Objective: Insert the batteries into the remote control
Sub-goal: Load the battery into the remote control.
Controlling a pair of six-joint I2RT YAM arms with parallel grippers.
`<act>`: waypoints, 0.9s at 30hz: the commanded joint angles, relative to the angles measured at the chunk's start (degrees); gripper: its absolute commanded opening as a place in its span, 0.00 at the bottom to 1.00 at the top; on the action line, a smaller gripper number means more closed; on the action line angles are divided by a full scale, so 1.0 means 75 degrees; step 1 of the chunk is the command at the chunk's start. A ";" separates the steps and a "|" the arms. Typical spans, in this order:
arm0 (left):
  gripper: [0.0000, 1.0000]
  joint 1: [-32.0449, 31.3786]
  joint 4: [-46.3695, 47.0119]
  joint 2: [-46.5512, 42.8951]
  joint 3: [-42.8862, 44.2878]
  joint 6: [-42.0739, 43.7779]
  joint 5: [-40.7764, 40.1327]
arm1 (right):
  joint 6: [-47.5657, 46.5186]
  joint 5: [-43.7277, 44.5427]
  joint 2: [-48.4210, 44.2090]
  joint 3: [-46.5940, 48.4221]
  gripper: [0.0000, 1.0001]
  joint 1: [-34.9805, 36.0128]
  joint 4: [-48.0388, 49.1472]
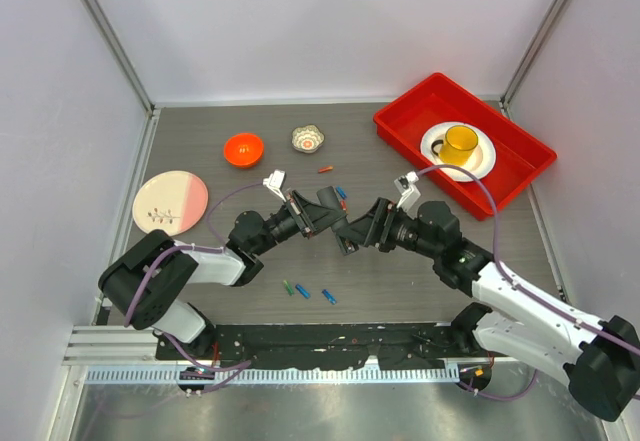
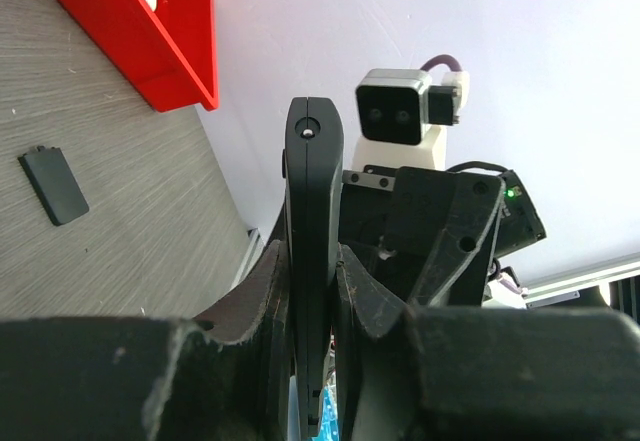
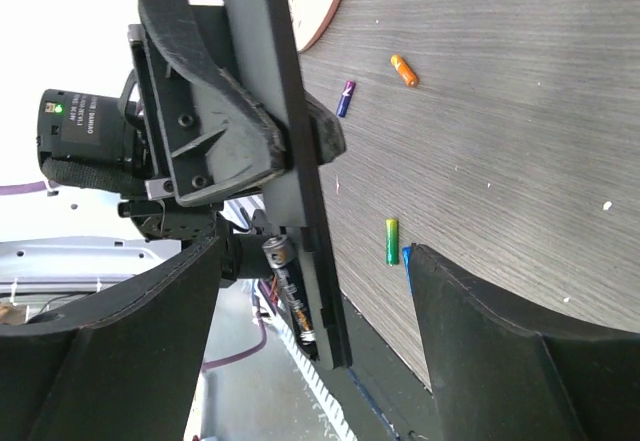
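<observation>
**REMOTE HELD BAY-UP; SECOND ARM EMPTY-HANDED**

Finds the left gripper (image 2: 312,306) clenched across the faces of the slim black plastic remote control (image 2: 312,211), holding it roughly level and clear of the grey wood-grain tabletop (image 1: 400,281). Judges the reason as keeping the open battery bay (image 3: 312,336) turned away from the tabletop, letting cells stay put and giving the other arm access. Notes one dark cylindrical cell (image 3: 285,266) lying in that bay; cannot confirm full seating.

Finds the right gripper (image 3: 315,261) released and holding nothing, jaws wide, aimed at the bay end of the remote with one finger to either side of it in the wrist view; cannot tell the gap. Judges this as readiness to press or adjust the cell.

Records the flat black rectangular battery cover (image 2: 55,186) on the tabletop well apart from the remote, hence the exposed bay. Records loose batteries under and beyond the remote: a small green cylinder battery (image 3: 392,241) just beside a blue one (image 3: 407,257), an orange one (image 3: 403,70) and a purple one (image 3: 346,98) farther off. Judges loading as incomplete.
</observation>
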 commanded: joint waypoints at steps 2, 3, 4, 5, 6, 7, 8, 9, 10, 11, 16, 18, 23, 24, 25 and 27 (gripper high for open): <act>0.00 -0.0019 0.1961 -0.0110 0.0164 0.0157 0.0018 | -0.0660 0.0334 -0.0545 0.0505 0.80 -0.0047 -0.0555; 0.00 -0.0030 0.1961 -0.0122 0.0164 0.0157 0.0029 | -0.0672 0.0369 -0.0604 0.0493 0.80 -0.0048 -0.0579; 0.00 -0.0019 0.1961 -0.0134 0.0164 0.0168 0.0029 | -0.0707 0.0381 -0.0674 0.0481 0.80 -0.0048 -0.0614; 0.00 -0.0030 0.1961 -0.0145 0.0129 0.0168 0.0018 | -0.0719 0.0404 -0.0698 0.0493 0.80 -0.0048 -0.0649; 0.00 -0.0007 0.1961 -0.0134 0.0129 0.0157 0.0006 | -0.0754 0.0428 -0.0733 0.0493 0.80 -0.0036 -0.0696; 0.00 -0.0019 0.1961 -0.0157 0.0118 0.0168 0.0006 | -0.0778 0.0486 -0.0768 0.0505 0.79 -0.0047 -0.0777; 0.00 -0.0019 0.1961 -0.0157 0.0117 0.0168 0.0006 | -0.0859 0.0533 -0.0768 0.0528 0.79 -0.0059 -0.0859; 0.00 -0.0019 0.1961 -0.0180 0.0117 0.0157 0.0006 | -0.0906 0.0568 -0.0791 0.0551 0.79 -0.0048 -0.0988; 0.00 -0.0019 0.1961 -0.0181 0.0106 0.0168 -0.0006 | -0.1023 0.0673 -0.0815 0.0575 0.79 -0.0059 -0.1256; 0.00 -0.0019 0.1961 -0.0215 0.0106 0.0168 -0.0006 | -0.1186 0.0709 -0.0838 0.0621 0.78 -0.0048 -0.1386; 0.00 -0.0019 0.1961 -0.0228 0.0117 0.0180 -0.0029 | -0.1598 0.0873 -0.0967 0.0704 0.77 -0.0048 -0.2102; 0.00 -0.0019 0.1961 -0.0193 0.0129 0.0180 -0.0041 | -0.1645 0.0885 -0.1061 0.0669 0.77 -0.0048 -0.2196; 0.00 -0.0007 0.1961 -0.0122 0.0129 0.0168 -0.0041 | -0.1657 0.0932 -0.1132 0.0634 0.77 -0.0048 -0.2243; 0.00 -0.0019 0.1961 -0.0110 0.0129 0.0168 -0.0029 | -0.1680 0.0955 -0.1143 0.0622 0.77 -0.0048 -0.2289; 0.00 -0.0007 0.1961 -0.0122 0.0141 0.0168 -0.0029 | -0.1692 0.0967 -0.1143 0.0610 0.77 -0.0048 -0.2278; 0.00 -0.0019 0.1961 -0.0134 0.0141 0.0157 -0.0041 | -0.1692 0.0955 -0.1131 0.0563 0.77 -0.0059 -0.2302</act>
